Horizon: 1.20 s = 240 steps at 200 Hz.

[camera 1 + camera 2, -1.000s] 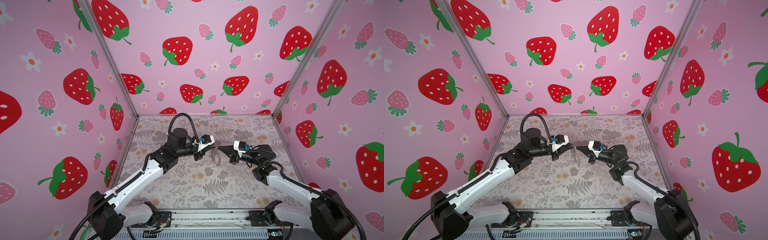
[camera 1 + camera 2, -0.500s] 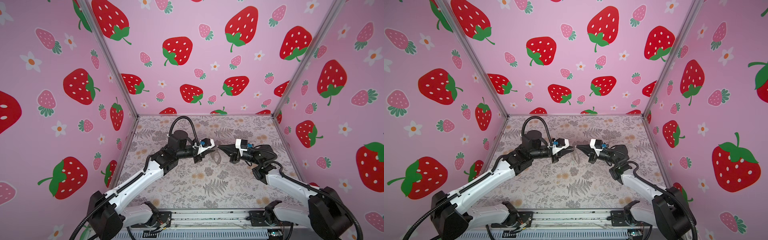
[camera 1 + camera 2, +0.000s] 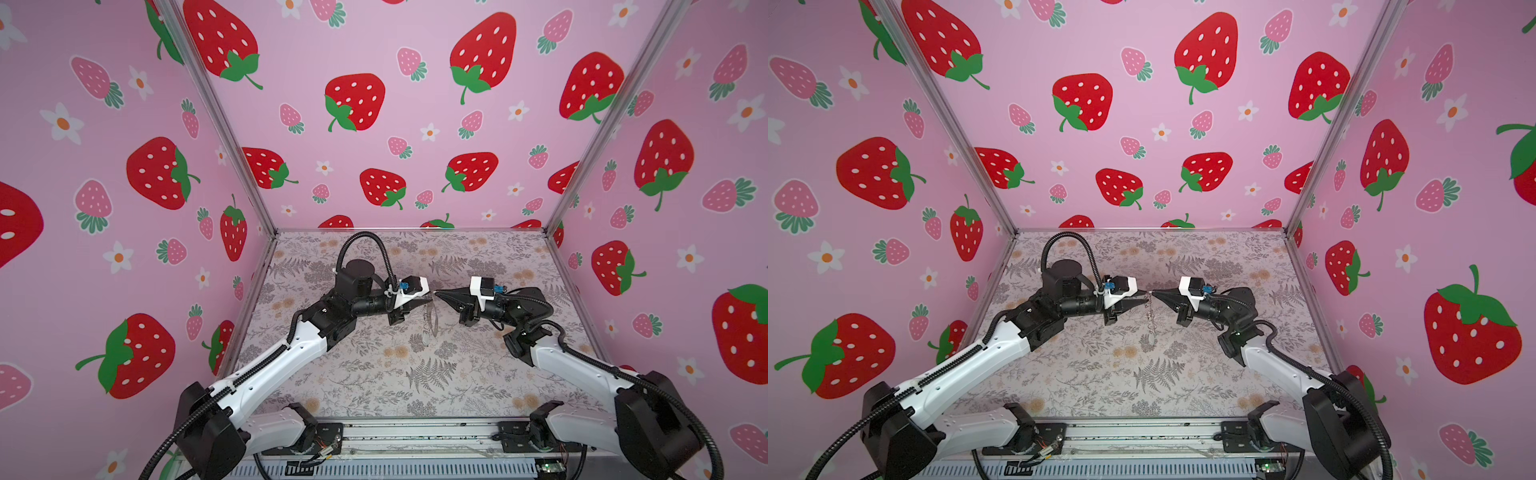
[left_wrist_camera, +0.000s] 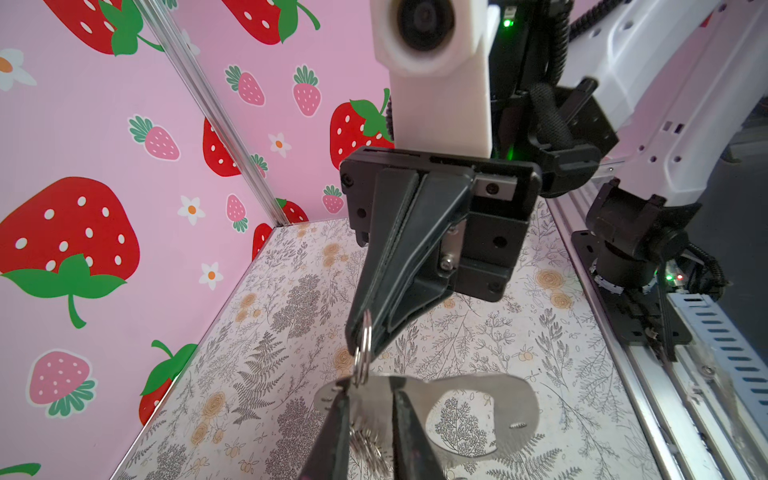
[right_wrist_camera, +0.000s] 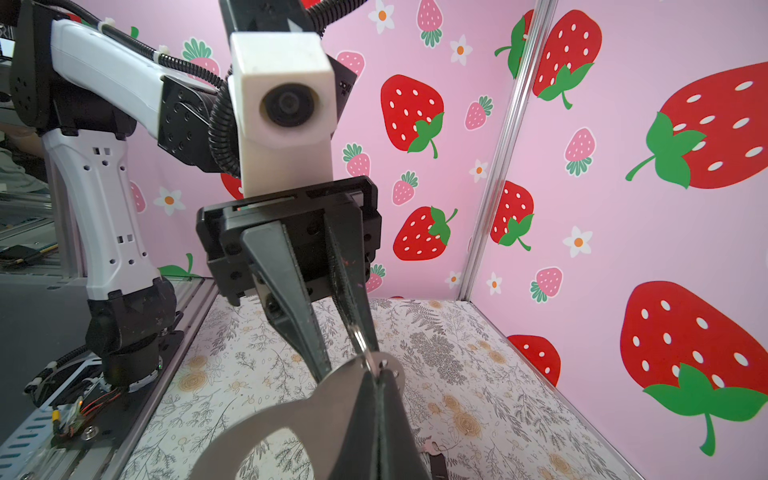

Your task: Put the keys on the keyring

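Strawberry walls around a floral mat. We count two arms: left arm from 7 o'clock, right arm from 5, tips meeting. One keyring hangs there; right gripper clamps its corner, left gripper sits slightly parted at its edge.

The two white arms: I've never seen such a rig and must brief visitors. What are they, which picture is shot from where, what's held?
They are two robot arms over a flowered table. Two pictures look down from overhead; two come from a camera on each wrist. The right hand is shut on the keyring, a flat grey plate with silver rings, held above the table. The left hand faces it, fingers apart. Nothing seems to lie on the table.
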Available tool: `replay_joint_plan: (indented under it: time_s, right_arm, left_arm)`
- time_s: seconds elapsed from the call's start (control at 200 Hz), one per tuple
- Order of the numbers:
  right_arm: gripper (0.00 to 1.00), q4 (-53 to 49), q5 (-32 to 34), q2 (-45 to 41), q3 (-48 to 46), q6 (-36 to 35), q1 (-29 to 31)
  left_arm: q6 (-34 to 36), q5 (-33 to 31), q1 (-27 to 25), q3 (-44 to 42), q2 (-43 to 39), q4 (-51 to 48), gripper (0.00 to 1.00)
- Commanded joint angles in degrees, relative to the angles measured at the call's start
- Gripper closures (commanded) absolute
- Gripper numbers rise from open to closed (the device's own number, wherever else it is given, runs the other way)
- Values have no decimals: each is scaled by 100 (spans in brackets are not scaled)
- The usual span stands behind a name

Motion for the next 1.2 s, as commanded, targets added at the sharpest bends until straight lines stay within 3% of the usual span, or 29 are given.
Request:
replay_joint_plan:
  time_s: [0.0, 0.32, 0.655, 0.75, 0.885, 1.06, 1.195]
  right_arm:
    - [100, -72, -176, 9, 213, -173, -5]
    - [100, -443, -135, 0, 256, -541, -9]
    - [100, -547, -166, 2, 324, -576, -9]
    - [86, -1008, -100, -44, 408, -890, -8]
    - [67, -1835, 512, -365, 457, -1659, -10]
    - [64, -2915, 956, -711, 628, -2706, -8]
    - [66, -3240, 1054, -860, 691, -3031, -9]
  left_arm:
    - [29, 151, -24, 177, -21, 264, 78]
    - [45, 219, -51, 276, -11, 273, 80]
    - [275, 213, -144, 540, 163, -137, 100]
    - [391, 90, -168, 776, 224, -522, 100]
    - [627, -306, -200, 1366, 368, -1477, 100]
    - [827, -877, -296, 2200, 646, -2602, 100]
    - [998, -1404, -486, 2900, 987, -3496, 100]
